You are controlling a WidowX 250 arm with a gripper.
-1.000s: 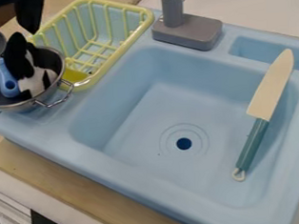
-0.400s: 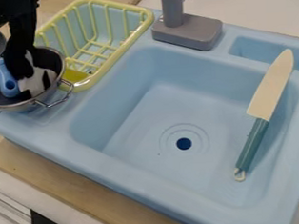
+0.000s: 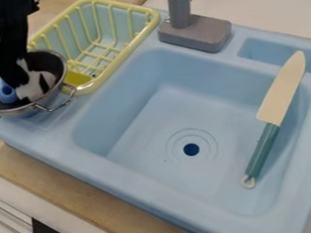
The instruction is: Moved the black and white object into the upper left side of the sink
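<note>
At the upper left, the black gripper point(image 3: 7, 55) reaches down into a metal pot point(image 3: 19, 112) that stands on the sink's left rim. The black and white object point(image 3: 33, 88) lies in the pot, against the lower end of the gripper, which covers part of it. Whether the gripper holds it I cannot tell. Right of the pot is the light blue sink point(image 3: 147, 153), its basin marked by a dark drain hole.
A blue-handled item point(image 3: 5, 93) shares the pot. A yellow dish rack point(image 3: 124, 51) stands behind it to the right. The grey faucet point(image 3: 196, 32) is on the back rim. A knife with a teal handle point(image 3: 262, 151) leans along the basin's right side.
My gripper has come lower and a little to the left, into the pot and closer to the black and white object. The pot and the knife have kept their places.
</note>
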